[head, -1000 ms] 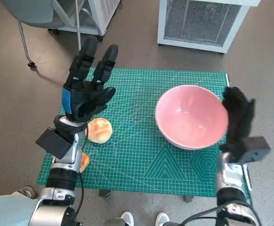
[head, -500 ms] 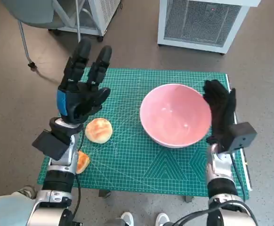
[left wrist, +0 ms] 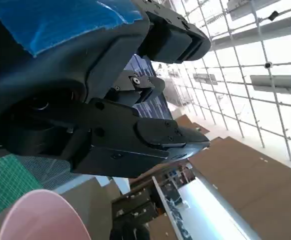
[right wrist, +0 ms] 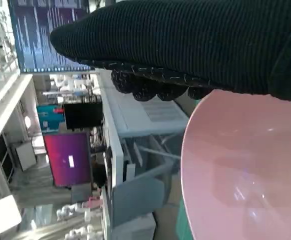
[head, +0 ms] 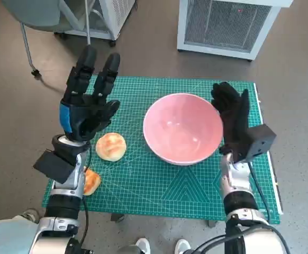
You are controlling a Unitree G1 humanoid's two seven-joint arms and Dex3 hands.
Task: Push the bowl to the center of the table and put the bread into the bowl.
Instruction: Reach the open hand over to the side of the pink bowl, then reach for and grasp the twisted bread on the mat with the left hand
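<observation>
Pink bowl point(head: 183, 128) sits on the green cutting mat point(head: 159, 185) covering the desk, a little right of the mat's middle. Flat against its right outer wall rests the gloved right hand point(head: 233, 119), fingers extended side by side and holding nothing. One bread roll point(head: 110, 146) lies left of the bowl, well apart from it, and a second roll point(head: 91, 182) sits at the mat's near-left edge beside the left forearm. Raised above the first roll, the left hand point(head: 85, 108) has its fingers point(head: 81, 74) spread apart and empty
</observation>
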